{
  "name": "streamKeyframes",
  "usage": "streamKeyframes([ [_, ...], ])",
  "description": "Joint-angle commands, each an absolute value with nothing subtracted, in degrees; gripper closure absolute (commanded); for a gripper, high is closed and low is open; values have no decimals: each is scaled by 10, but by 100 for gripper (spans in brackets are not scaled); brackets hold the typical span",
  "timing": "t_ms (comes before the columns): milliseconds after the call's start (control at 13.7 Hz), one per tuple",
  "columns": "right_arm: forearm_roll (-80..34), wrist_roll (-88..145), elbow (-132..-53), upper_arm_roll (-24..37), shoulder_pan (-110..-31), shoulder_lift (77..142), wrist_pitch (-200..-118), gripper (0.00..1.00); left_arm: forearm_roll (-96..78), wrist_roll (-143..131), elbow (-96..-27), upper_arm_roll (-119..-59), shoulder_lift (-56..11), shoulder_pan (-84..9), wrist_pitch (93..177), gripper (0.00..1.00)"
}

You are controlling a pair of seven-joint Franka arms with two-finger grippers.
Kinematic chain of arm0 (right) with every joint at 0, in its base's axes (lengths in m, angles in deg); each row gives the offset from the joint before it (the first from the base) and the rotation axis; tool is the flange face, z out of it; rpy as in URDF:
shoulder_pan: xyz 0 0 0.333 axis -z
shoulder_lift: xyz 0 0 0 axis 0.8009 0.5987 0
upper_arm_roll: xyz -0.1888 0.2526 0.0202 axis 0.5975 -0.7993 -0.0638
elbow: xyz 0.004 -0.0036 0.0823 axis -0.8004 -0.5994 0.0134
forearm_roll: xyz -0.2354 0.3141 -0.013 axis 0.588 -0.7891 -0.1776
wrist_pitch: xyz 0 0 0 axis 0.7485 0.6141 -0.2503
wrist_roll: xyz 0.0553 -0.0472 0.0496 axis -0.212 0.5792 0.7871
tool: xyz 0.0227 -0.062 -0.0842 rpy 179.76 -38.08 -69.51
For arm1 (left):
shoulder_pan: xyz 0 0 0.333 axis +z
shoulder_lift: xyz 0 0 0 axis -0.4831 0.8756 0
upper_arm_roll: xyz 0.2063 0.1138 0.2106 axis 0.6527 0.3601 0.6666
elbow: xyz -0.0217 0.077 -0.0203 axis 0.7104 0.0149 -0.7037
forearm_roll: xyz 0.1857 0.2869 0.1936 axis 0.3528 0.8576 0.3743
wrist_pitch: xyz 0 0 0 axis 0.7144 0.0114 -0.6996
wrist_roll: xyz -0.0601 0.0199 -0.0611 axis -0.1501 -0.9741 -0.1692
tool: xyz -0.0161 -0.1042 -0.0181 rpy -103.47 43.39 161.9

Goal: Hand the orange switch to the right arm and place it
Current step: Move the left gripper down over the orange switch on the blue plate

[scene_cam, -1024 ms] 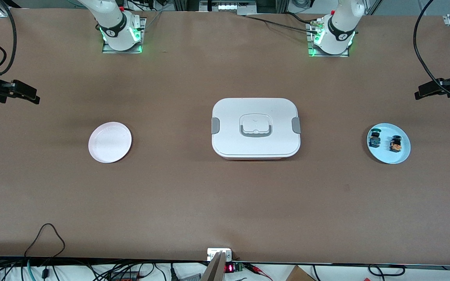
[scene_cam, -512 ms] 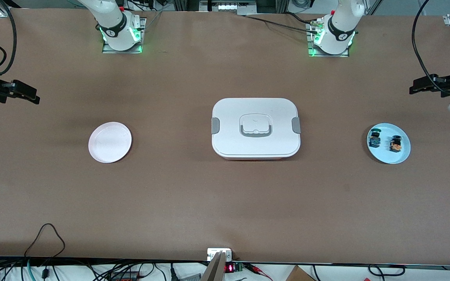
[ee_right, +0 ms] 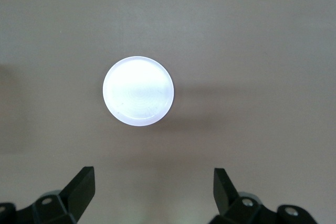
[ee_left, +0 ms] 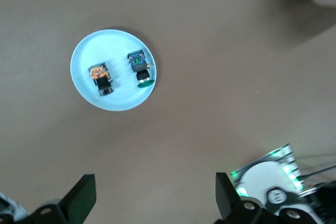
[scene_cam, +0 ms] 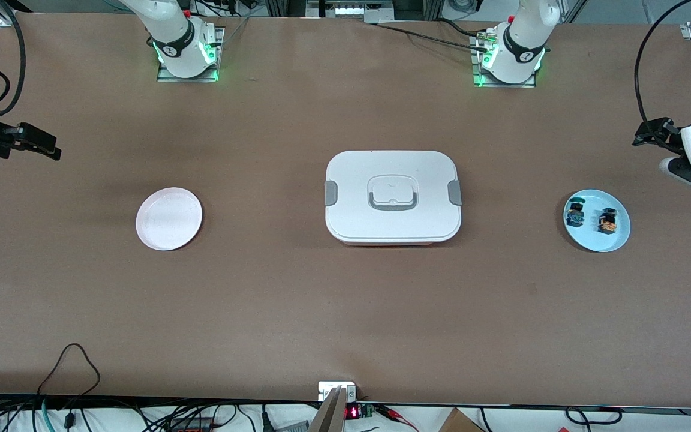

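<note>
My right gripper [ee_right: 152, 192] is waiting high over the right arm's end of the counter [scene_cam: 297, 300], its fingers [ee_right: 81, 184] spread wide and holding nothing. Only the right wrist view is showing this spread; the front view is catching just the gripper's dark body at the frame edge. Below it, the pink plate [scene_cam: 169, 218] is lying bare.

The white lidded box [scene_cam: 392, 197] is sitting mid-counter, with grey latches at both ends.

The blue plate [scene_cam: 597, 220] is lying toward the left arm's end. The orange switch [scene_cam: 607, 221] is resting on it, just beside the blue-green switch [scene_cam: 575, 213], apart from it.

My left gripper [ee_left: 152, 198] is hovering beside that plate, fully open and empty. The left wrist view is resolving both switches more clearly and is also showing my left arm's lit base [ee_left: 273, 182].
</note>
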State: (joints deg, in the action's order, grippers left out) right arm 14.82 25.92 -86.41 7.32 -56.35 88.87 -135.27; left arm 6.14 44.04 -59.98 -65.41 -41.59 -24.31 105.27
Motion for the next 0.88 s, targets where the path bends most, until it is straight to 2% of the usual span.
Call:
streamKeyframes([
  [0, 140, 252, -862, 72, -561, 882, -1345, 0, 68, 587, -671, -659, -424, -220, 1130, 0],
  [366, 140, 252, -862, 73, -558, 883, -1348, 0, 70, 775, -786, -659, -422, -207, 1298, 0],
  [805, 140, 252, -862, 73, -558, 883, -1351, 0, 68, 951, -864, -661, -378, -162, 1482, 0],
])
